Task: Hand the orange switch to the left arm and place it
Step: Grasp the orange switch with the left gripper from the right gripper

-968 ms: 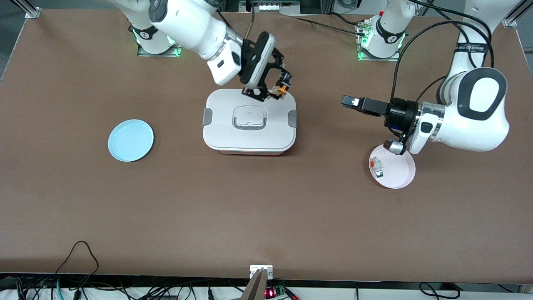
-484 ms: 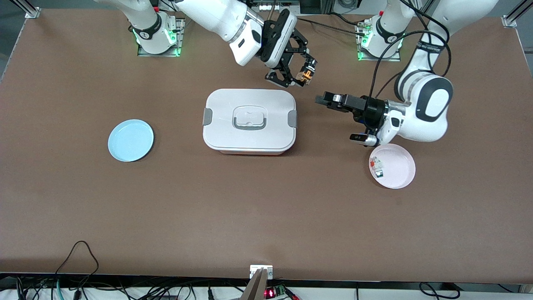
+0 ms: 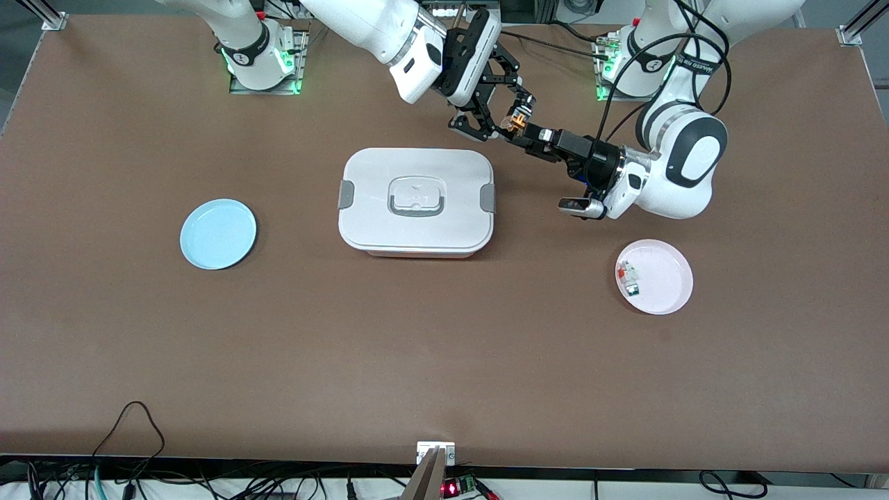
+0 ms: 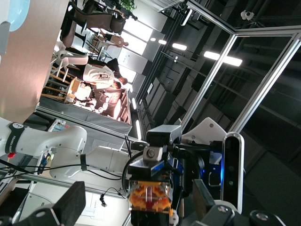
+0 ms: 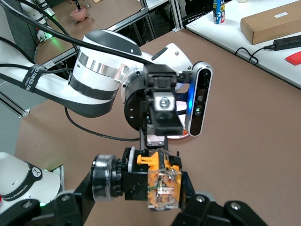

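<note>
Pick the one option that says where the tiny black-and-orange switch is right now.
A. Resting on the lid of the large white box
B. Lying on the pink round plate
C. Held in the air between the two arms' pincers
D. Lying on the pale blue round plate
C: the tiny black-and-orange switch sits clamped in the right pincer, up in the air, with the left pincer reaching right up to it.

From high across the table I'm looking down on everything. My left wrist view is looking along its left gripper [image 4: 136, 207] at the right gripper [image 4: 155, 188] close ahead; my right wrist view is facing back, sharing the orange switch [image 5: 160, 181] between them.
</note>
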You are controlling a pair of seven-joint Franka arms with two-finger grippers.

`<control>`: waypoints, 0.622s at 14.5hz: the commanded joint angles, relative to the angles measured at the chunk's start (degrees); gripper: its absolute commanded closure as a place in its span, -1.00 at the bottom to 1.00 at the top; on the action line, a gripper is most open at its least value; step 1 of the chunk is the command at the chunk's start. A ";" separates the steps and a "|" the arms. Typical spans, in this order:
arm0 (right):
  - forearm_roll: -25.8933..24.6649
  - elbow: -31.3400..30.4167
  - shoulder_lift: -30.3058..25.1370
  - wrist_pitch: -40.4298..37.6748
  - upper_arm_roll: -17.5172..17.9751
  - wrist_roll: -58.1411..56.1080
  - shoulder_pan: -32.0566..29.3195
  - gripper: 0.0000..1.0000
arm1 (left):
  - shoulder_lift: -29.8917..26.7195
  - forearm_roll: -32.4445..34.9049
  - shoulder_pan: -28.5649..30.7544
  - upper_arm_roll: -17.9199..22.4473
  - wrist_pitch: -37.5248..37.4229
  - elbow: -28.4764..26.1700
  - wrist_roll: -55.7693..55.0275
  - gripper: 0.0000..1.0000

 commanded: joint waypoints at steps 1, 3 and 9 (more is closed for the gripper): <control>1.40 0.58 0.18 0.71 -0.52 -0.89 0.84 0.91 | -1.74 -2.31 0.91 -1.44 -0.80 -2.11 1.11 -0.88; 1.49 0.93 0.18 0.71 -0.52 -0.88 0.75 0.91 | -1.56 -3.62 0.82 -1.71 -0.45 -2.11 1.19 -0.72; 1.40 1.02 0.18 0.71 -0.52 -0.88 0.75 0.91 | -1.74 -4.51 0.47 -2.68 -0.54 -3.25 4.09 0.30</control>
